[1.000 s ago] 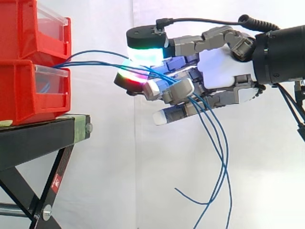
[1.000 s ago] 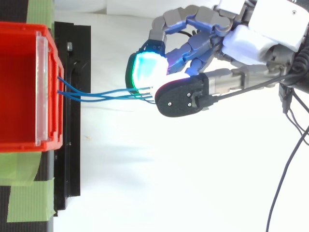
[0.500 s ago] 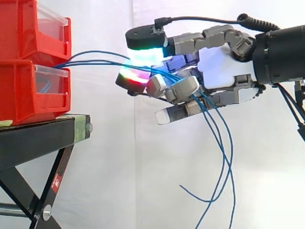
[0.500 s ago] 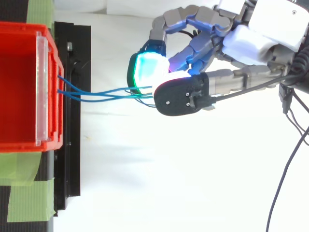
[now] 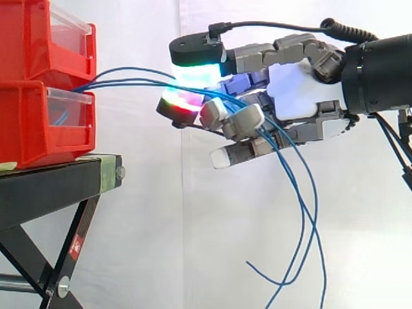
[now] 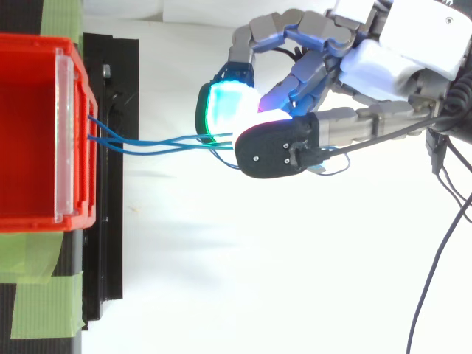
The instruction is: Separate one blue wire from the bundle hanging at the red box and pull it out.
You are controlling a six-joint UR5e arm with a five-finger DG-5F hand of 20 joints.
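Between bins [image 5: 38, 103] and fingers [image 5: 241, 121], blue wires [image 5: 138, 80]

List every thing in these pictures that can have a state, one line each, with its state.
robot hand, shut, glowing pads pinching the thin blue wires
thin blue wires, stretched from the lower red plastic bin to the robot hand, loose ends hanging below it
lower red plastic bin, upright on the black metal stand
upper red plastic bin, stacked on the lower one
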